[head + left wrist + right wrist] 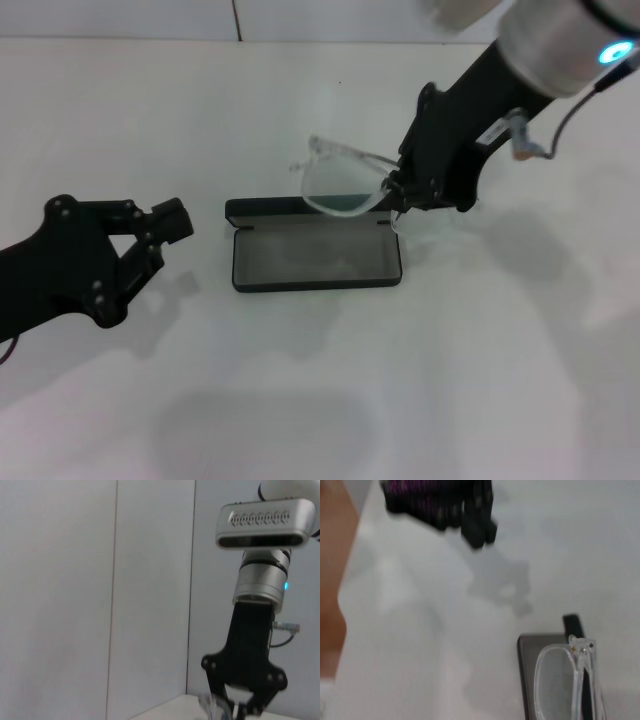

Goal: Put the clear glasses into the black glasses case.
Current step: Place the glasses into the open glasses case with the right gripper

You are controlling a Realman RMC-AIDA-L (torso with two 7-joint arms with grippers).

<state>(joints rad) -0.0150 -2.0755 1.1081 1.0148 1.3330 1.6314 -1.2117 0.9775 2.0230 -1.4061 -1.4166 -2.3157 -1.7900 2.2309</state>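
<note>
The right end effector (397, 190) is closed on the middle of the transparent, colourless plastic wraparound glasses (338, 180), holding them in the air just above the rear edge of the slim rectangular black hard glasses case (315, 260), with the lens hanging over the raised lid. The case lies open on the white tabletop (480, 380), its grey-lined tray facing up and nothing in it. The left end effector (160, 235) hovers over the tabletop just to the left of the case, apart from it, its black fingers close together and holding nothing.
</note>
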